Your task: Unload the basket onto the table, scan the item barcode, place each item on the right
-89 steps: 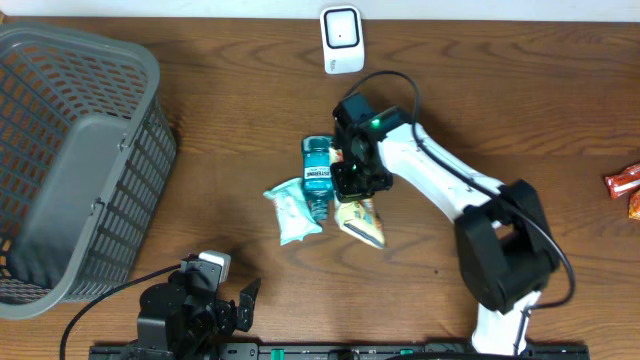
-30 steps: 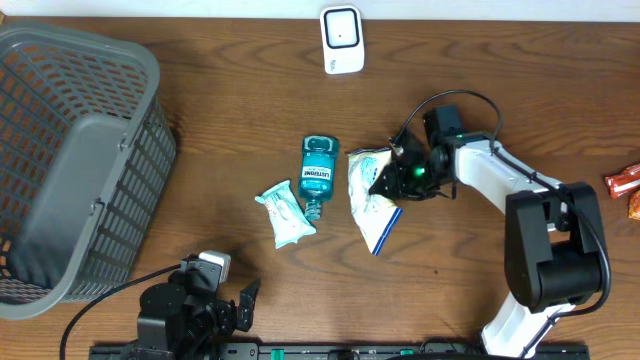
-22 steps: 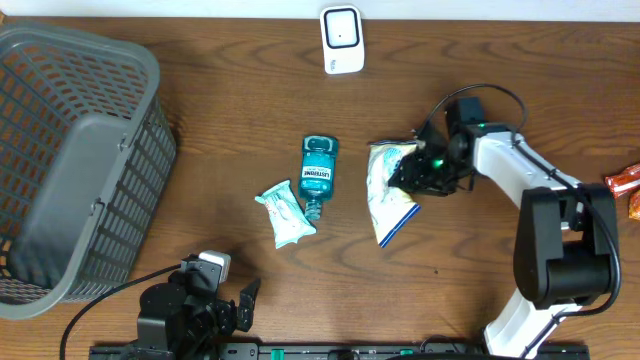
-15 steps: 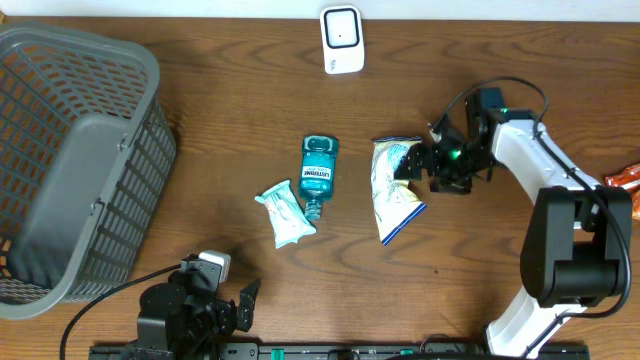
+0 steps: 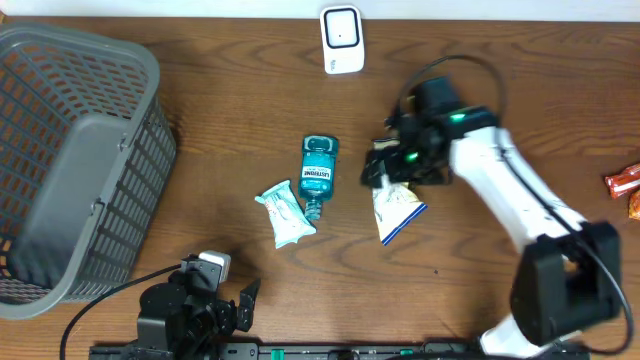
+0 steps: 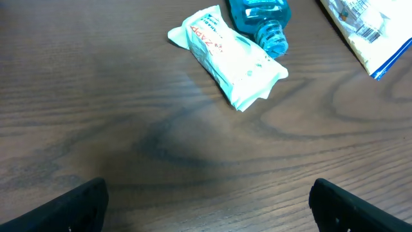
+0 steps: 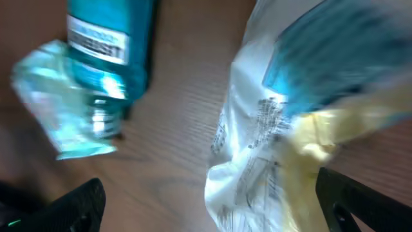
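Snack bag, crinkly white with blue edge [image 5: 403, 205], flat on wooden tabletop [image 5: 230, 90], barcode [image 6: 370, 24] up, beneath right gripper [image 5: 385, 168]; fingers spread, empty. Left gripper [image 6: 206, 209] spread too, idle. Pinch bag's middle, keep barcode facing white scanner [image 5: 341, 38]. Teal mouthwash bottle [image 5: 318, 172], wipes pack [image 5: 288, 212] close alongside, easy to snag.

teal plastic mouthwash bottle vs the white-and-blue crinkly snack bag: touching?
Apart. The left wrist view shows a strip of bare table between the teal mouthwash bottle and the white snack bag; overhead agrees.
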`<state>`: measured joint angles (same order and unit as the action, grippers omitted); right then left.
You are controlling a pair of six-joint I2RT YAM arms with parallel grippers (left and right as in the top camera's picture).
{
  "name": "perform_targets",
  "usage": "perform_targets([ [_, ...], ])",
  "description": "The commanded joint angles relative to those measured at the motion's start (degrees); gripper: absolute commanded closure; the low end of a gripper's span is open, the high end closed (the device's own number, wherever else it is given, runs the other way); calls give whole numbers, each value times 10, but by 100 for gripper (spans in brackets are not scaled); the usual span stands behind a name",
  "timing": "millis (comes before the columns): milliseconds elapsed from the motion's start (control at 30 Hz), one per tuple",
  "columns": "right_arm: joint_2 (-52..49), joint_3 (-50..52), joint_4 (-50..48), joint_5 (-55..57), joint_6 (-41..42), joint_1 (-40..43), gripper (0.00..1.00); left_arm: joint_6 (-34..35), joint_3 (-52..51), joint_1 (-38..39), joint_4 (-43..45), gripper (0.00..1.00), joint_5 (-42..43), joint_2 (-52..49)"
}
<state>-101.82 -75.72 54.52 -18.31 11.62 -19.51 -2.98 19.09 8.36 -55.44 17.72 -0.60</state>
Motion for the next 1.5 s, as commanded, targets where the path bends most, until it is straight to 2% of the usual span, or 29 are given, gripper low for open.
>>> perform_targets([
  [0,-37,10,10,122,66,-31,1,1,1,0,-7,1,3,3],
  [533,-35,2,37,138,81,-10,1,1,1,0,-7,1,3,3],
  [600,-36,10,20,123,80,6,1,1,1,0,-7,1,3,3],
  [700,-36,43,-39,34,50,31,1,1,1,0,-7,1,3,3],
  [900,-37,131,-135,-65,50,61,1,1,1,0,-7,1,3,3],
  [1033,-37,156,-155,-71,50,65,2,1,1,0,-7,1,3,3],
  [1100,-37,156,-156,-72,50,67,11,1,1,0,-7,1,3,3],
  [1167,-37,156,-159,-74,50,69,25,1,1,0,-7,1,3,3],
  [1200,-37,156,-163,-74,50,70,45,1,1,0,-7,1,3,3],
  [1233,-37,156,-171,-80,50,72,60,1,1,0,-7,1,3,3],
  [1333,-37,156,-183,-113,45,82,79,1,1,0,-7,1,3,3],
  [1433,-35,150,-181,-219,-8,109,99,1,1,0,-7,1,3,3],
  [1467,-33,148,-178,-256,-28,118,99,1,1,0,-7,1,3,3],
])
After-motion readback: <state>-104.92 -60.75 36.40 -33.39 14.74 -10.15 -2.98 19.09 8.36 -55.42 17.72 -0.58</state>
